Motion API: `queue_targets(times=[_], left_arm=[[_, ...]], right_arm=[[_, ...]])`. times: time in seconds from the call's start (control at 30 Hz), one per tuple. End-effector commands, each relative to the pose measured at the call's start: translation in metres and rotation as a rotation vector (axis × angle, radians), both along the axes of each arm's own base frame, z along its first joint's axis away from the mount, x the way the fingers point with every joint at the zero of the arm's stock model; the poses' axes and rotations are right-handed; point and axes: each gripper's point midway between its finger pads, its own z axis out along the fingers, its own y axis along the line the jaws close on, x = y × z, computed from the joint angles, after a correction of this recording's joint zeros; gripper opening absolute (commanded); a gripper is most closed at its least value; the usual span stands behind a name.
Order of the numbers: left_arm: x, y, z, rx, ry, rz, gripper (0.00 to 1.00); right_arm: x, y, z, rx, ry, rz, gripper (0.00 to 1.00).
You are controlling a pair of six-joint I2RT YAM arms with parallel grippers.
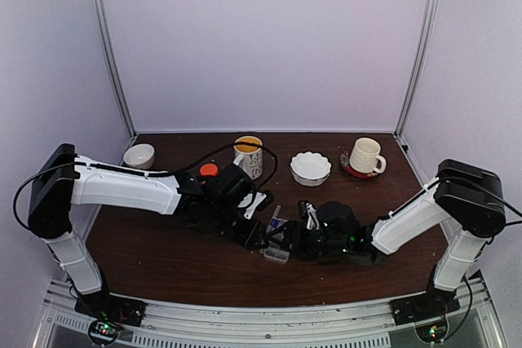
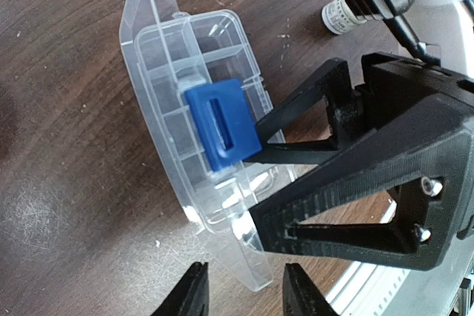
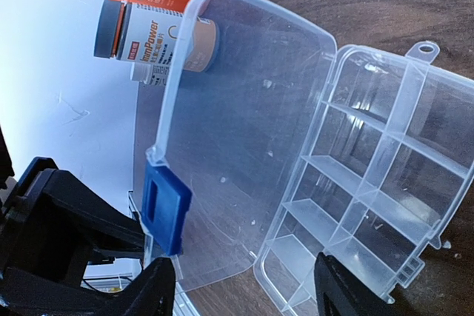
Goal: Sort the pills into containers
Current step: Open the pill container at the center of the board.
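A dark brown wooden table, flecked with pale specks, stands in a plain pale-walled booth. The clear organizer box lies near its centre, lid open. The left gripper and right gripper flank it, fingers apart.

Organizer box: clear plastic, flat, rectangular, resting on the dark wood tabletop near its middle. Lid is open on its hinge and raised at an angle off the base, with a blue latch on its free edge. Compartments sit in two rows along a central divider. A few pale specks lie inside, too small to identify.
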Motion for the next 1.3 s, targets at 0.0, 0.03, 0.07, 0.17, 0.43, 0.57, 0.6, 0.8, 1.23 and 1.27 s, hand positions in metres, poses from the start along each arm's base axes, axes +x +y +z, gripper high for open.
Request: queue_targets(times=[0.0, 0.03, 0.07, 0.17, 0.43, 0.57, 0.6, 0.8, 1.23, 1.27], left_arm=[[0.009, -0.005, -0.001, 0.025, -0.026, 0.016, 0.38], [0.011, -0.002, -0.004, 0.05, -0.029, 0.029, 0.37], [0.014, 0.002, -0.006, 0.071, -0.034, 0.047, 0.36], [0.02, 0.014, -0.01, 0.105, -0.038, 0.1, 0.35], [0.032, 0.027, -0.007, -0.014, 0.017, 0.186, 0.35], [0.036, 0.033, -0.018, -0.037, 0.053, 0.222, 0.35], [0.037, 0.033, -0.021, -0.048, 0.067, 0.226, 0.35], [0.038, 0.039, -0.046, -0.043, 0.135, 0.254, 0.35], [0.035, 0.047, -0.075, 0.015, 0.173, 0.27, 0.34], [0.035, 0.047, -0.074, 0.014, 0.171, 0.27, 0.34]], right_arm=[[-0.006, -0.014, -0.03, -0.116, 0.053, -0.003, 0.67], [-0.006, -0.014, -0.03, -0.116, 0.053, -0.003, 0.67], [-0.007, -0.014, -0.03, -0.116, 0.053, -0.003, 0.67], [-0.007, -0.016, -0.031, -0.123, 0.054, -0.004, 0.67], [-0.007, -0.017, -0.035, -0.135, 0.063, -0.008, 0.67], [-0.008, -0.018, -0.037, -0.141, 0.067, -0.007, 0.66], [-0.008, -0.018, -0.036, -0.14, 0.066, -0.007, 0.66], [-0.007, -0.018, -0.038, -0.142, 0.071, -0.005, 0.64], [-0.004, -0.017, -0.032, -0.133, 0.066, -0.004, 0.62], [-0.004, -0.016, -0.03, -0.127, 0.062, -0.003, 0.62]])
